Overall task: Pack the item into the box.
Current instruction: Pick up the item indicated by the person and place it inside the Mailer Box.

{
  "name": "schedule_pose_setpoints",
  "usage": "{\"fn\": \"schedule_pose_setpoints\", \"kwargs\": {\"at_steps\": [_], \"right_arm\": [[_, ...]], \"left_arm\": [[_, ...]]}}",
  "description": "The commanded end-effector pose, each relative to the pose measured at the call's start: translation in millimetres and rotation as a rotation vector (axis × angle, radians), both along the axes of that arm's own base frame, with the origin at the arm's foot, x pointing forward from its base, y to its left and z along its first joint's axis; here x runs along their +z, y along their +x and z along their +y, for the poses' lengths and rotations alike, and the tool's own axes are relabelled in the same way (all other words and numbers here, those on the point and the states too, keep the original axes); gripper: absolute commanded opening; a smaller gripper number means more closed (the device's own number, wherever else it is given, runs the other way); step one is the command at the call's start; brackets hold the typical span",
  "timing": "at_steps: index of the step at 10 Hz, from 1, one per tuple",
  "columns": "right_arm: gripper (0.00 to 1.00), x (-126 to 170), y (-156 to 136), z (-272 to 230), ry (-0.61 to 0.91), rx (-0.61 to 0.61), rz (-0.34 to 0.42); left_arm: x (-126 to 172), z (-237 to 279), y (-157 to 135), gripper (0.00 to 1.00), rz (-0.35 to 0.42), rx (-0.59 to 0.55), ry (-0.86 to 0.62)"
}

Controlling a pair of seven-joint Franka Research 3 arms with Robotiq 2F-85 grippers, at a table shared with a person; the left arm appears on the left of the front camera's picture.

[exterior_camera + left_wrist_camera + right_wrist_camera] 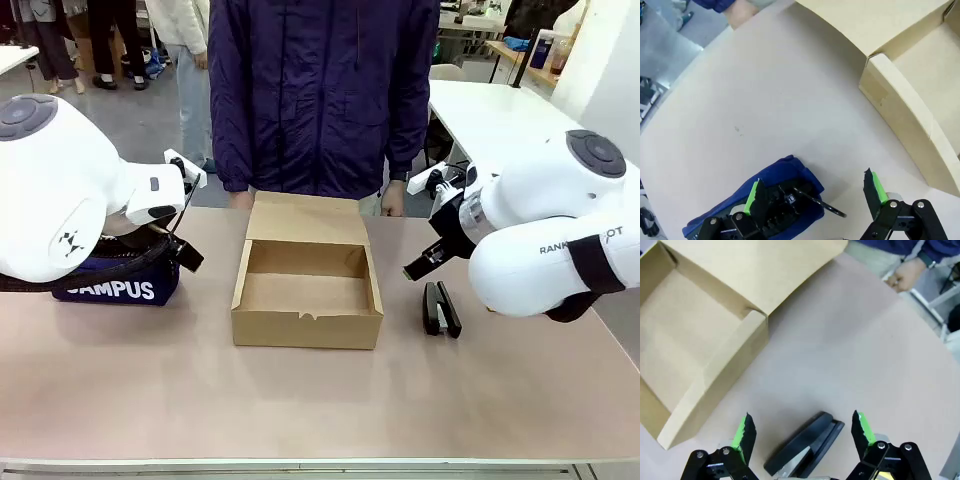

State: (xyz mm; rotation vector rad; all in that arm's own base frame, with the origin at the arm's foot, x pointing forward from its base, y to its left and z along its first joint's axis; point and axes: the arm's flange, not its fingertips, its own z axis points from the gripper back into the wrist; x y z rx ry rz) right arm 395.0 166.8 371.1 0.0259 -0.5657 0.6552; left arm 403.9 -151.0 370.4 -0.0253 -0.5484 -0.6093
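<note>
The left pincer (815, 189) hovers released over the pouch (790, 171); the right pincer (802, 425) (also released) hovers over the stapler (807, 446), beside the box (305, 328).

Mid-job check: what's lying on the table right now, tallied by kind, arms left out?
cardboard box: 1
black stapler: 1
navy pouch: 1
yellow item, mostly hidden: 1
Total: 4
</note>
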Motion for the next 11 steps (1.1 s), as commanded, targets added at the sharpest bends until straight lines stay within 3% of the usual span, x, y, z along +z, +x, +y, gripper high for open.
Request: {"fn": "schedule_pose_setpoints", "kwargs": {"at_steps": [1,11], "right_arm": [[1.0,0.0,0.0,0.0,0.0,0.0,0.0],[1.0,0.0,0.0,0.0,0.0,0.0,0.0]], "left_arm": [[0.0,0.0,0.0,1.0,0.0,0.0,0.0],[0.0,0.0,0.0,1.0,0.0,0.0,0.0]]}}
